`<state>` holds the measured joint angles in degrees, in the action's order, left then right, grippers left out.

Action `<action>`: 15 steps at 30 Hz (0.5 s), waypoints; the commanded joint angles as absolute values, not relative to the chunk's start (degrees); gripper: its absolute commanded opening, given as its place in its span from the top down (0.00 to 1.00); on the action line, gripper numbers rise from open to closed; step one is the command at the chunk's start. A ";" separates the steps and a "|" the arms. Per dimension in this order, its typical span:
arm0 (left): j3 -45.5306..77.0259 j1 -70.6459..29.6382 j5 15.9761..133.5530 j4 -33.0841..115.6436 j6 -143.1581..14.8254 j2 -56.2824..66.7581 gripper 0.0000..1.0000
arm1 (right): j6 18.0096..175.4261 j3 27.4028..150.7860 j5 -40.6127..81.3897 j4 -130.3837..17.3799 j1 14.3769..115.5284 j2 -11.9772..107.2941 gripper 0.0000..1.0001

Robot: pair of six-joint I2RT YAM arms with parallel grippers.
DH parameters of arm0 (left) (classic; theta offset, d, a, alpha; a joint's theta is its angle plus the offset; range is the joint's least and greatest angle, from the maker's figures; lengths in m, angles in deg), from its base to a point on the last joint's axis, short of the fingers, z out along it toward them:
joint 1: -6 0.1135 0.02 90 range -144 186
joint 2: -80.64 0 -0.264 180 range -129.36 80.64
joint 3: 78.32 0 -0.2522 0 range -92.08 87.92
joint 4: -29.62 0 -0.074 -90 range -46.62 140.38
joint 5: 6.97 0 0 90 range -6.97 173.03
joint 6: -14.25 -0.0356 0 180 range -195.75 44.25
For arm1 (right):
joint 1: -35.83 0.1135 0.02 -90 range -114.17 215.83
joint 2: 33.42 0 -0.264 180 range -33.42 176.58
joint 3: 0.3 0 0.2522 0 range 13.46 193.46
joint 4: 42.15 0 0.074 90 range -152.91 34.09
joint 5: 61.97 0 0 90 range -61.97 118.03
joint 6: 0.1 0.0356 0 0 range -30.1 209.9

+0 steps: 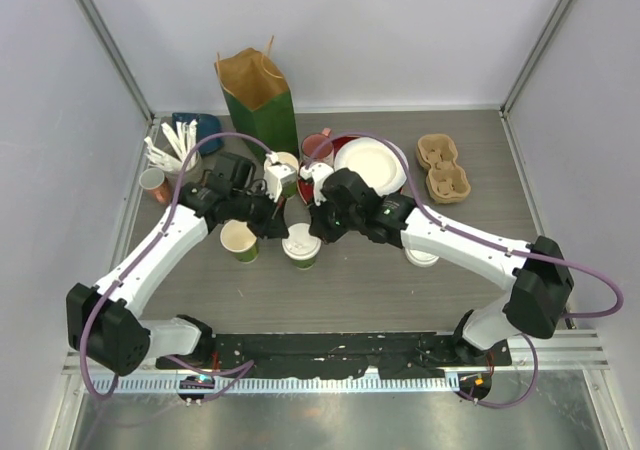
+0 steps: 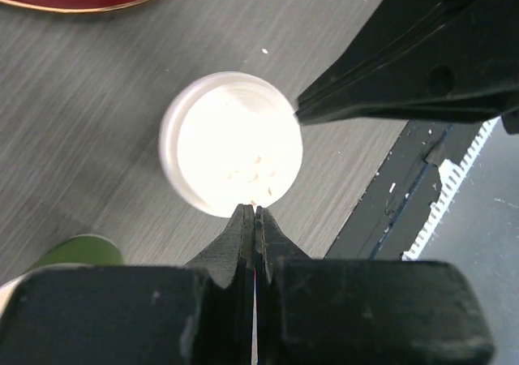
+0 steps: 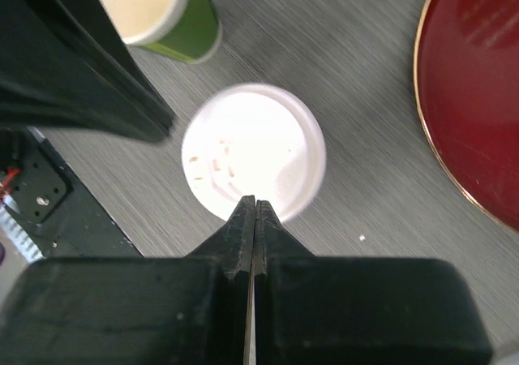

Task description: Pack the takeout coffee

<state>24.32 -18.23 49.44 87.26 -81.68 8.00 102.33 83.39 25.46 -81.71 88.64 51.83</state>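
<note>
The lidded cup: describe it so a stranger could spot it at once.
Start at the tall green paper bag standing at the back. In front of it, two green cups stand side by side. The lidded cup is the right-hand one, capped white, unlike the open cup beside it.

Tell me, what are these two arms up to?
Takeout coffee is being packed. Both the left end effector and the right end effector are shut, holding nothing, poised over a lidded cup mid-table. A second cup beside it has no lid yet. The paper bag stands at the back.
</note>
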 commanded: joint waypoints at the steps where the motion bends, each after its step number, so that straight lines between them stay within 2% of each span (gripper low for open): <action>1: 21.13 -19.93 49.09 87.32 -80.93 9.44 1.00 | 102.92 87.45 23.90 -73.92 89.35 50.60 0.99; 5: 21.38 -19.93 47.87 84.96 -80.58 9.81 1.00 | 103.26 87.55 20.76 -72.88 87.95 51.39 0.99; 9: 25.33 -20.02 47.96 81.71 -80.32 5.16 1.00 | 105.19 84.31 14.51 -69.01 85.66 53.50 0.99; 15: 29.64 -19.76 49.44 79.50 -82.86 -0.82 1.00 | 106.60 78.42 12.56 -67.69 84.17 57.90 0.99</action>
<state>27.47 -20.09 48.48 81.45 -80.89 2.19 104.91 81.73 15.60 -69.84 84.77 55.52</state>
